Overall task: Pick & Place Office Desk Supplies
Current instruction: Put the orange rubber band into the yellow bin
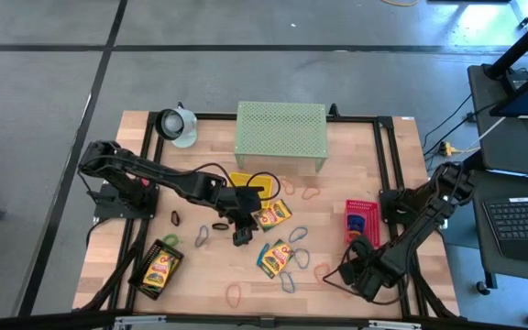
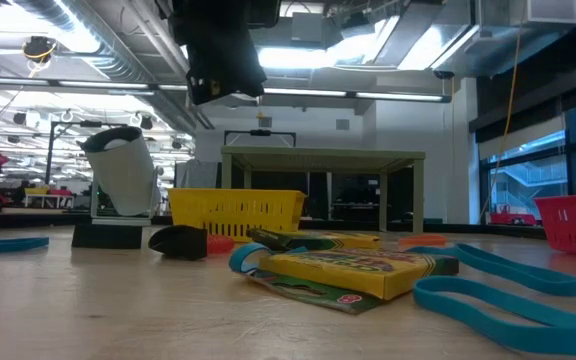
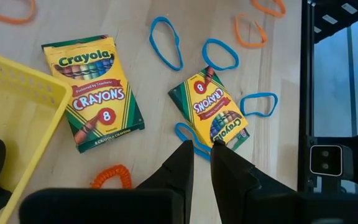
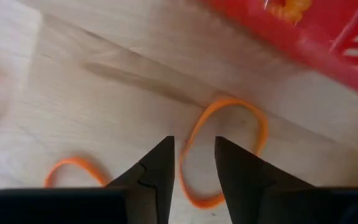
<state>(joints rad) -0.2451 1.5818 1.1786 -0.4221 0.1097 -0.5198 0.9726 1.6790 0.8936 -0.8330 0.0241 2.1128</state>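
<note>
Several office supplies are lying scattered over the wooden table [image 1: 356,151], most still awaiting sorting.

Item, orange loop [image 4: 225,149]: lying flat on the wood just beside the red mesh tray [image 4: 328,43]. The right gripper [image 4: 192,163] is hovering low over it, fingers standing a little apart, straddling the near edge of the band and gripping nothing yet; the placing suggests a pinch on that rim is being lined up. A second orange loop [image 4: 73,171] is lying close by.

Item, crayon boxes: two are lying face up near the table's middle, one [image 3: 95,93] beside the yellow mesh tray [image 3: 23,106], the other [image 3: 213,112] tilted, with blue loops [image 3: 166,40] lying around it and one partly under it. A third crayon box [image 1: 159,269] is sitting in the black mesh tray [image 1: 145,282] at the front left, probably already sorted.

Item, left gripper [image 3: 201,158]: hanging above the tilted box, fingers nearly together with only a narrow slit showing, carrying nothing.

Surroundings: pale green mesh shelf [image 1: 280,136] standing at the table's far edge; a white holder [image 1: 180,126] sitting at the far left corner.
</note>
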